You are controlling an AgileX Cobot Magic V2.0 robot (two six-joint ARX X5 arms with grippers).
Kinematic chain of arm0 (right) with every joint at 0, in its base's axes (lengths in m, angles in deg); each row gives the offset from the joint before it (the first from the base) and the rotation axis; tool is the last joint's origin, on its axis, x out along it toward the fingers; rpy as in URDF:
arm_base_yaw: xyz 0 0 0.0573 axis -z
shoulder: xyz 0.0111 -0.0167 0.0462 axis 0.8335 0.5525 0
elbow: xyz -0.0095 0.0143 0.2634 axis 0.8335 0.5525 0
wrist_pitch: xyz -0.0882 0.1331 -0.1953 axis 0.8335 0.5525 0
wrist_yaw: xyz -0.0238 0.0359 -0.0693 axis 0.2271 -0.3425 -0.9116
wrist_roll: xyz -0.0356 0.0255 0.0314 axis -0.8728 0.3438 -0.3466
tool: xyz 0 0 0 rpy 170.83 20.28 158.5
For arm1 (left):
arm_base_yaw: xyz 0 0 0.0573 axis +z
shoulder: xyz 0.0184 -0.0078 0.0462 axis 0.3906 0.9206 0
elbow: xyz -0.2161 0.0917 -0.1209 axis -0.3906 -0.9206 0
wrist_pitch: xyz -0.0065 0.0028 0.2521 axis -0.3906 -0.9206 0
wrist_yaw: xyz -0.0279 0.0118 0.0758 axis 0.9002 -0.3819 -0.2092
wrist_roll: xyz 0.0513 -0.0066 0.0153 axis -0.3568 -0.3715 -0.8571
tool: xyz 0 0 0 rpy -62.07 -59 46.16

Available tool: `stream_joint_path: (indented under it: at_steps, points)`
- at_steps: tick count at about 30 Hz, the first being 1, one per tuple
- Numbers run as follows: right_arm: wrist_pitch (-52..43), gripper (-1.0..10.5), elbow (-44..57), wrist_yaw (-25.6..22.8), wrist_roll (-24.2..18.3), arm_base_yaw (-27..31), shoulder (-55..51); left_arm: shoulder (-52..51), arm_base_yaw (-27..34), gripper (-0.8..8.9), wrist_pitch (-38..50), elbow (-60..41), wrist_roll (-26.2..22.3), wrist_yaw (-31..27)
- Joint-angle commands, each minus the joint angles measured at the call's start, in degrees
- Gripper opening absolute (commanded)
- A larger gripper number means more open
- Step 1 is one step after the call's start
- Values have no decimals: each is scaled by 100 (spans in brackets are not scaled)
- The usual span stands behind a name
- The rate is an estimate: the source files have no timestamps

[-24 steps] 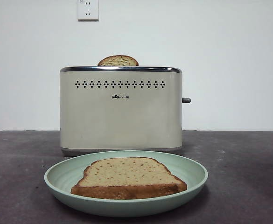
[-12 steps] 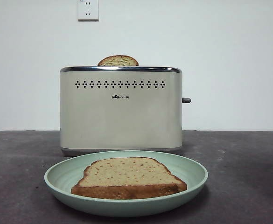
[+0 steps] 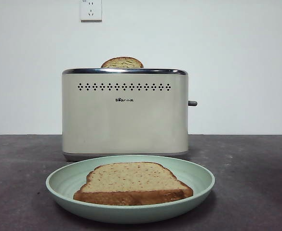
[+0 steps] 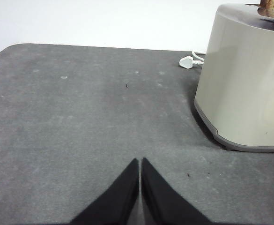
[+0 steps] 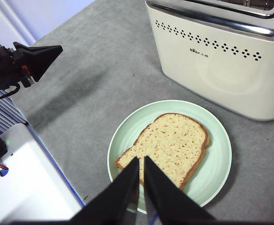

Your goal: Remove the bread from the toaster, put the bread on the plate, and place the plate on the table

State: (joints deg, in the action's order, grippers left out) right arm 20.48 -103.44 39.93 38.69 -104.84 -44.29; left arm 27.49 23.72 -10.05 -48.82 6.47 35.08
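Lying below right end effector: bread

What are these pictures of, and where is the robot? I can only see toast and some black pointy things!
The black pointy things are the robot's hands, called grippers. A camera sits on each wrist. One picture looks past the left gripper, shut and empty, over the dark table. Another looks past the right gripper, also shut and empty, above the bread lying on the green plate. The third camera sits low in front: plate near, toaster behind it, with a second slice poking out the top.
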Motion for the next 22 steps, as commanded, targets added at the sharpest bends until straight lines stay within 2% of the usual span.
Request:
stream_joint_path:
  at_steps: [1, 12, 14, 16, 18, 22]
  points:
    - [-59, 4, -70, -20, 0, -55, 17, -7, 11, 8, -37, -125, 33, 11]
    - [-74, 4, -70, -37, -87, -35, -37, -7, 11, 8, -37, -125, 33, 11]
    - [-109, 4, -70, -284, -546, 212, -197, -7, 11, 8, -37, -125, 33, 11]
    - [-208, 4, -57, -358, -835, 575, -310, -7, 11, 8, -37, -125, 33, 11]
    - [-326, 4, -52, -256, -1021, 1036, -402, -7, 11, 8, -39, -125, 33, 11]
    - [-407, 4, -13, 28, -1128, 2175, -621, -7, 11, 8, -39, -125, 33, 11]
